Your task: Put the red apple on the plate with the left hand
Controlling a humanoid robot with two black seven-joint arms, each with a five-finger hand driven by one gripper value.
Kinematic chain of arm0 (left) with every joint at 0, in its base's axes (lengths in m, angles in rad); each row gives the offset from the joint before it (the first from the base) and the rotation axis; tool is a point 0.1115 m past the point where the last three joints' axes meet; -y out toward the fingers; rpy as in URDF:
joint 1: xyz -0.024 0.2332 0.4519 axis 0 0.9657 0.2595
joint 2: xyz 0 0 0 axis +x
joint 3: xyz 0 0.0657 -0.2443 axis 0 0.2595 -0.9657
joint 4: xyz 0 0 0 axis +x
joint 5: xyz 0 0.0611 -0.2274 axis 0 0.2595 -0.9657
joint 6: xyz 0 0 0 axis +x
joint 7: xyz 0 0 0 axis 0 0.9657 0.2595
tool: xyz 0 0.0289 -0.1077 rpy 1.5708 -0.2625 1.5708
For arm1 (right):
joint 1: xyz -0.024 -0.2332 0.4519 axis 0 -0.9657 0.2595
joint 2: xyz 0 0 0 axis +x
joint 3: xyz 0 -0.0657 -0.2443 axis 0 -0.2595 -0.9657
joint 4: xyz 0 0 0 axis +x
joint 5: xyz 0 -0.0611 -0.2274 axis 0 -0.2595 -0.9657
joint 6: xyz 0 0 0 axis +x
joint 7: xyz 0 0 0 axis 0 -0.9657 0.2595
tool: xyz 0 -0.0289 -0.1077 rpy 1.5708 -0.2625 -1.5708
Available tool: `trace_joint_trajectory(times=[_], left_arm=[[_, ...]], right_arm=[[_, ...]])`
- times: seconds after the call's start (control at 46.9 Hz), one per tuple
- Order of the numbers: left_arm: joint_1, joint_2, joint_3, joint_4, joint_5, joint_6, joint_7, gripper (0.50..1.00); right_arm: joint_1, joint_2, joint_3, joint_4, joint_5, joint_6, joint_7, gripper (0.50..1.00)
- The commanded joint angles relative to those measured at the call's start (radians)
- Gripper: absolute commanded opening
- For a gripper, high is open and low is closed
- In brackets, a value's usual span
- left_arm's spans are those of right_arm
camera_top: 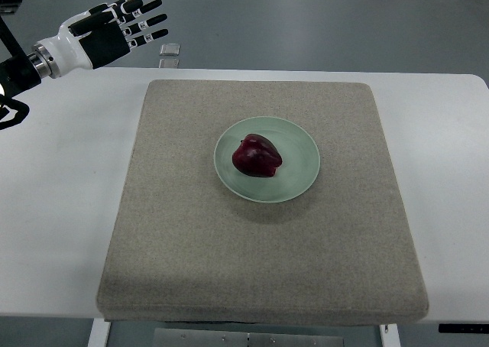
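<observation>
Apple [257, 156] set on plate [267, 159], well right of empty, spread left hand [122, 27]; retreat clear, no nudging.

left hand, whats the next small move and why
Probably just pull back a bit further and rest. The red apple already sits on the plate, and the left hand is open, empty and well clear at the table's far left corner.

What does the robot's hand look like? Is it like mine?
A bit like yours! The left hand has black fingers with little white tags, a white back and a shiny silver wrist ring. Behind that, the arm is black. No other hand shows.
</observation>
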Motion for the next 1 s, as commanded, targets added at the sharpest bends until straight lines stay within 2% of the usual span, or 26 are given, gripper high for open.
trace_joint_trajectory(times=[0.0,0.277,0.384,0.981], left_arm=[[0.016,0.000,0.002,0.000,0.003,0.002,0.000,0.996],[0.026,0.006,0.003,0.006,0.014,0.000,0.000,0.996],[0.026,0.005,0.002,0.006,0.014,0.000,0.000,0.996],[0.026,0.009,0.008,0.006,0.017,0.000,0.000,0.996]], right_arm=[[-0.001,0.000,-0.001,0.001,-0.004,0.001,0.000,0.964],[0.000,0.000,0.001,0.001,0.003,0.008,0.000,0.964],[-0.003,0.000,-0.001,0.034,-0.005,0.016,0.000,0.964],[-0.001,0.000,-0.007,0.059,-0.011,-0.006,-0.006,0.964]])
